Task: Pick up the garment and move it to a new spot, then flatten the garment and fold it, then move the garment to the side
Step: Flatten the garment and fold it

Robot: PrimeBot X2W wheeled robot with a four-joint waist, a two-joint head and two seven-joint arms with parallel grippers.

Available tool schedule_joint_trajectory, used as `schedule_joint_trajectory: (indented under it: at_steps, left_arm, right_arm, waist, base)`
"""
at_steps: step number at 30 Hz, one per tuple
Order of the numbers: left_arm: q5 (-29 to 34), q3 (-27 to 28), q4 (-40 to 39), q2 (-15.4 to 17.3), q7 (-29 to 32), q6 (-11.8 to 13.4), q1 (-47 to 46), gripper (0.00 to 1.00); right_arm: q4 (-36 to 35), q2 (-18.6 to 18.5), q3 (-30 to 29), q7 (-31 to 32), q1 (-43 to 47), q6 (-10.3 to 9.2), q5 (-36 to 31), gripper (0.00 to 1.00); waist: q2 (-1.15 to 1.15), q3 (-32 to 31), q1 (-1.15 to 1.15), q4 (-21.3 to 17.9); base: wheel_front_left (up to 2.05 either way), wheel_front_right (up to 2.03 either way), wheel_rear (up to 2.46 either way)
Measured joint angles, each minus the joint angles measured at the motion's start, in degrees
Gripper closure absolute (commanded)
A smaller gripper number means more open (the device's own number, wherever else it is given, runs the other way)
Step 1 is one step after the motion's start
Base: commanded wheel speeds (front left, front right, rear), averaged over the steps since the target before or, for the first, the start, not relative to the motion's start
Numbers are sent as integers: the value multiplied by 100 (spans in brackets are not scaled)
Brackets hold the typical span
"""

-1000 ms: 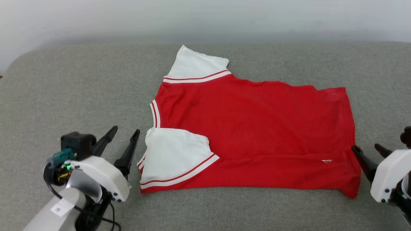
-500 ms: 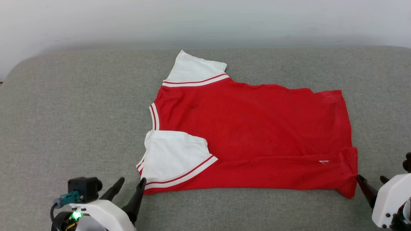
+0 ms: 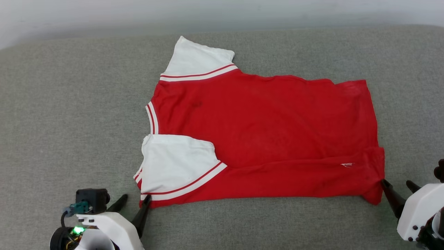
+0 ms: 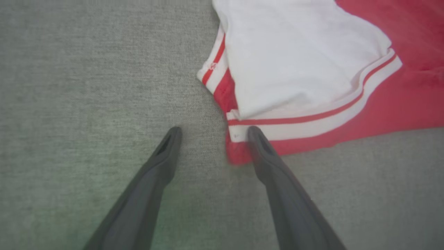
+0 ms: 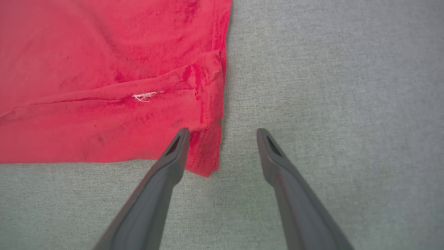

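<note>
So the biggest thing here is the grey cushion [image 3: 69, 104]. It's under the garment [image 3: 270, 125] and sticks out past it on every side, with a strip of pale wall [image 3: 222, 10] beyond the garment's far edge.

The garment is spread out mostly flat, collar end toward the robot's left and hem toward its right. The body is all red, with a long crease running just inside the edge closest to the robot. The white near sleeve [image 3: 177, 159] is folded in over the garment's red body. The white far sleeve [image 3: 197, 59] pokes out off the garment's far collar-end corner. Both have striped trim.

The left gripper [image 3: 135, 198] is at the garment's near collar-end corner with its fingers spread wide. One fingertip is right over the striped corner and the other is off the garment on bare grey. The right gripper [image 3: 396, 182] is at the garment's near hem corner, also wide apart, with one finger over the hem corner and one just past it. Neither has hold of anything. Can't tell if the tips actually press the fabric.

There's a tiny white stitch mark [image 3: 347, 164] on the garment near that hem corner.
</note>
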Motion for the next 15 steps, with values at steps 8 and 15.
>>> schedule_joint_trajectory:
  at_steps: [8, 15]
  left_arm:
    - [-47, -145, 283, -30, 260, -169, -199, 100]
    - [-81, -179, 345, -127, 85, -332, -185, 100]
  right_arm:
    - [-52, -55, 62, -112, -20, 0, 29, 0]
    - [20, -187, 59, -73, 43, 0, 59, 0]
  waist:
    - [0, 151, 0, -62]
    - [0, -31, 1, 12]
  base:
    - [0, 0, 0]
    - [0, 0, 0]
